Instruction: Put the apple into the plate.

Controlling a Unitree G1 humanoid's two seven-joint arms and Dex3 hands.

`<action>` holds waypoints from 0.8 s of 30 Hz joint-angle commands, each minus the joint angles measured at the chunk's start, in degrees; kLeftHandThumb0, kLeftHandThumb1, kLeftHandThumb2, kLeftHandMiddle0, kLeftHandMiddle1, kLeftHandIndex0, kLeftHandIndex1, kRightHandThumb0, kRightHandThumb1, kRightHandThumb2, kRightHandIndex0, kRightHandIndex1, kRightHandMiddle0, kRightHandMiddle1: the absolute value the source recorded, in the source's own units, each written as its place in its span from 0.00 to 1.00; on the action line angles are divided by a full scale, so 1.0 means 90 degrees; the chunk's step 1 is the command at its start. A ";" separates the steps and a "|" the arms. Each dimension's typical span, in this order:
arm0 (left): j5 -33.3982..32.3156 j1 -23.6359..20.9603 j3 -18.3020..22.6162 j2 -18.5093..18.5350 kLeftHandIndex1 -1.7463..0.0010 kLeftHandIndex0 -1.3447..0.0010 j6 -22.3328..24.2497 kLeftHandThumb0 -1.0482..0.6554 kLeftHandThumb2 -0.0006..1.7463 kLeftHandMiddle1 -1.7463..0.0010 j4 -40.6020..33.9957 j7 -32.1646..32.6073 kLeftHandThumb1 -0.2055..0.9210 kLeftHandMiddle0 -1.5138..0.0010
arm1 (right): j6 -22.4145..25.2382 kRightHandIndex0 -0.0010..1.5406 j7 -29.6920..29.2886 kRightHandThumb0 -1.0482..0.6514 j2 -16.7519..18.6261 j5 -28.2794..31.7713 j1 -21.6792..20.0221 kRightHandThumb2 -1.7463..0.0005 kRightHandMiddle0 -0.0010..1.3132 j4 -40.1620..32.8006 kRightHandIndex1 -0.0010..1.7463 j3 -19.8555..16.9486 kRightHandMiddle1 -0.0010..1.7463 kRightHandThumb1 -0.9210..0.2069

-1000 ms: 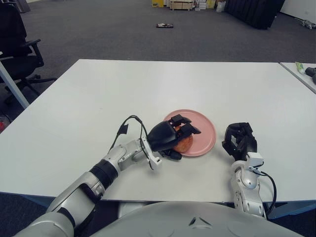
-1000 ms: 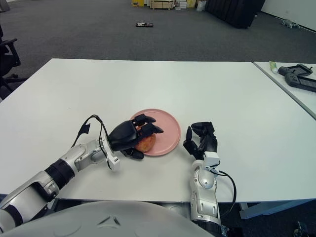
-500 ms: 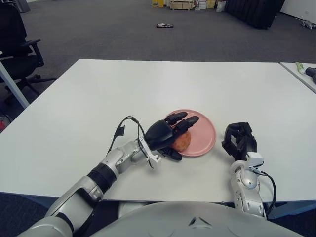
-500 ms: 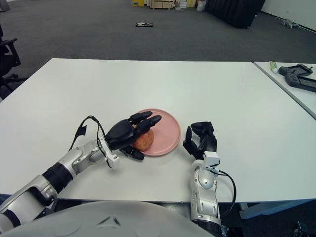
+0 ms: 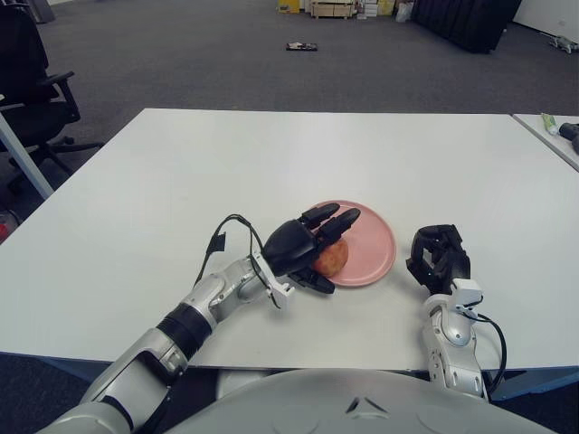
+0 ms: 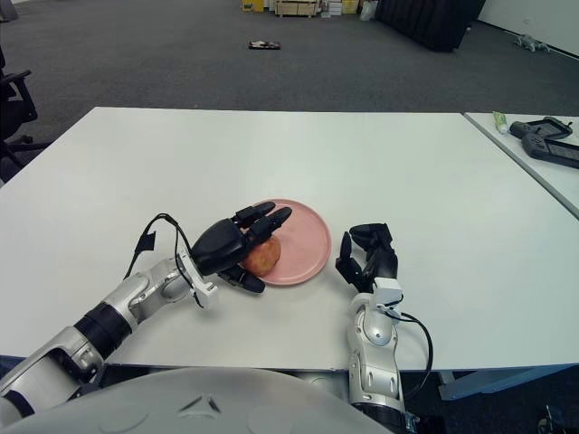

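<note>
A reddish apple (image 5: 334,259) lies on the near left part of the pink plate (image 5: 373,233), close to its rim. My left hand (image 5: 327,250) reaches in from the left and hovers over the apple. Its fingers (image 5: 331,220) stretch out flat above the fruit and the thumb lies below it at the plate's edge, so the hand is open and not gripping. My right hand (image 5: 438,256) shows just right of the plate, fingers curled and holding nothing.
The white table (image 5: 181,172) stretches far to the left and back. A second table (image 6: 543,172) at the right carries dark controllers (image 6: 545,143). An office chair (image 5: 32,86) stands off the far left corner.
My left hand's fingers have uncurled from the apple and stretched out; the hand drew back slightly to the left. The apple stays on the plate. The right hand has not moved.
</note>
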 commanded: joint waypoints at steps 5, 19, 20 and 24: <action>-0.0161 0.0292 0.0219 0.0141 1.00 1.00 0.0218 0.00 0.16 1.00 -0.0227 -0.0312 0.96 1.00 | -0.0029 0.34 -0.0022 0.39 0.0050 0.0017 0.0003 0.50 0.26 -0.0085 0.75 0.0006 1.00 0.23; -0.0490 0.0882 0.0771 0.0013 1.00 1.00 0.0743 0.00 0.12 1.00 -0.0676 -0.0319 0.97 1.00 | 0.0030 0.35 -0.0034 0.39 0.0043 -0.0068 0.0035 0.49 0.27 -0.0115 0.74 0.0075 1.00 0.24; -0.0509 0.0925 0.0814 0.0003 1.00 1.00 0.0774 0.00 0.12 1.00 -0.0694 -0.0301 0.97 1.00 | 0.0020 0.35 -0.0028 0.39 0.0038 -0.0071 0.0035 0.49 0.27 -0.0107 0.74 0.0079 1.00 0.24; -0.0681 0.1122 0.1056 -0.0206 1.00 1.00 0.0819 0.00 0.11 1.00 -0.0690 0.0074 0.98 1.00 | -0.0034 0.35 0.0006 0.39 0.0000 -0.0075 0.0026 0.49 0.27 -0.0036 0.74 0.0083 1.00 0.23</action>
